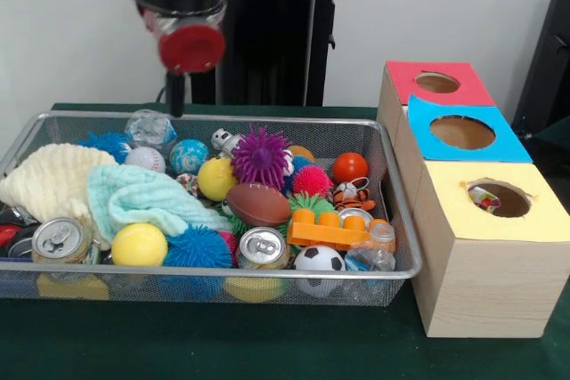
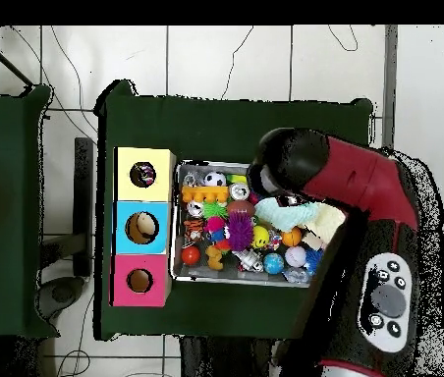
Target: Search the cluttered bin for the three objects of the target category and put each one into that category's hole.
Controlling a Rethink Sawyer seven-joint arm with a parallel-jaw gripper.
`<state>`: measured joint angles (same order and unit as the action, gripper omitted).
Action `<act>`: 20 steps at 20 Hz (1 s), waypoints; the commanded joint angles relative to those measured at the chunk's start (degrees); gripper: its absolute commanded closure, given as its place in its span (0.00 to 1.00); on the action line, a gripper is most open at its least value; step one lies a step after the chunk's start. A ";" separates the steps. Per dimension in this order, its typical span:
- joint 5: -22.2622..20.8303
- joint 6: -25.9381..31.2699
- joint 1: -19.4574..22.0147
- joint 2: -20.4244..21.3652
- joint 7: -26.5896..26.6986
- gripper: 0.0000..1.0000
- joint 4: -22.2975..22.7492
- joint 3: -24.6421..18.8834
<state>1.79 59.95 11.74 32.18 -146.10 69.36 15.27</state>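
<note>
A wire mesh bin (image 1: pixel 403 211) is packed with clutter: two drink cans (image 1: pixel 61 239) (image 1: pixel 263 247), a yellow ball (image 1: pixel 139 245), a toy football (image 1: pixel 256 204), a purple spiky ball (image 1: pixel 261 157), an orange brick (image 1: pixel 331 229) and folded cloths (image 1: pixel 134 200). My gripper (image 1: pixel 176 95) hangs over the bin's near side, above the contents, touching nothing. To the right stands a wooden box with a red hole (image 1: pixel 437 83), a blue hole (image 1: pixel 462 132) and a yellow hole (image 1: pixel 499 198); something small lies in the yellow one. From overhead my arm (image 2: pixel 290 167) hides the gripper and part of the bin (image 2: pixel 176 226).
The bin and box rest on a green table (image 1: pixel 267 344). In the overhead view the box (image 2: pixel 143 227) stands tight against the bin's left side. A black stand (image 1: pixel 267 51) rises behind the bin, and a dark object (image 1: pixel 552 60) sits at the far right.
</note>
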 commanded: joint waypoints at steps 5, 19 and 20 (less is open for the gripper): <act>-0.14 -1.33 -0.07 0.13 -6.17 1.00 4.81 -0.31; -2.43 -9.86 5.65 -0.54 1.00 0.00 4.36 -2.82; -2.35 -10.41 5.83 -0.80 0.72 0.00 4.29 -2.96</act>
<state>1.78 53.89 15.63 34.00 -146.10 69.40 15.58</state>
